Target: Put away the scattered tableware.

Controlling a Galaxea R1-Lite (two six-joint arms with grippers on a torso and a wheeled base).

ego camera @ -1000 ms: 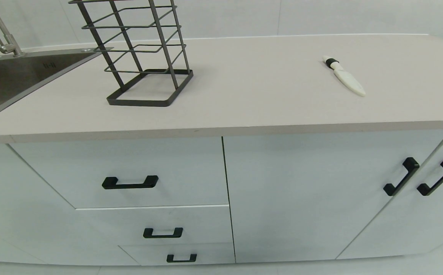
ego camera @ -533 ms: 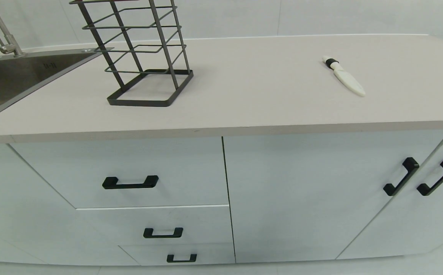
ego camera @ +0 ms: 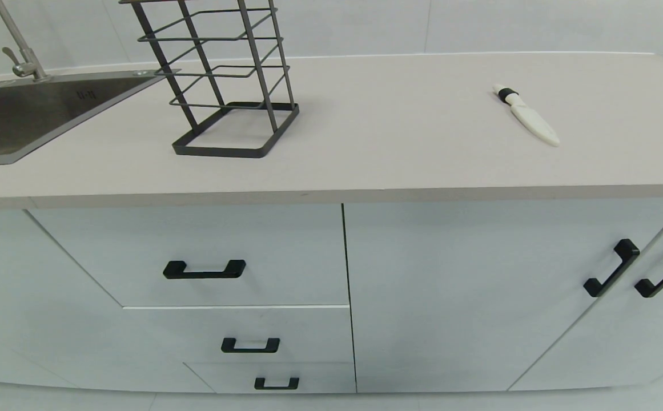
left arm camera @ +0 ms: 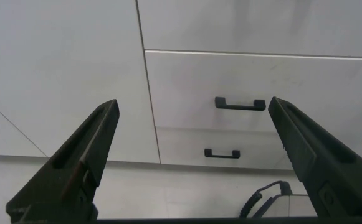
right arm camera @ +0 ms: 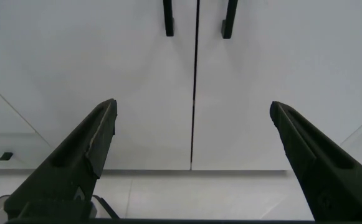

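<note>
Two grippers: left gripper (left arm camera: 192, 106) and right gripper (right arm camera: 192, 106), fingers spread wide, empty, low before the cabinet fronts.
Drawer handles (left arm camera: 237, 104): just beyond your left fingers.
Knife (ego camera: 528, 117): flat on the countertop (ego camera: 394, 142), above and beyond both grippers; raise your right arm first.
Rack (ego camera: 234, 85): to the left, well apart from the knife; likely destination.

Matt beige countertop (ego camera: 400, 142), dark metal wire rack (ego camera: 217, 153), brushed steel sink (ego camera: 17, 114), smooth pale plastic knife (ego camera: 528, 117).
</note>
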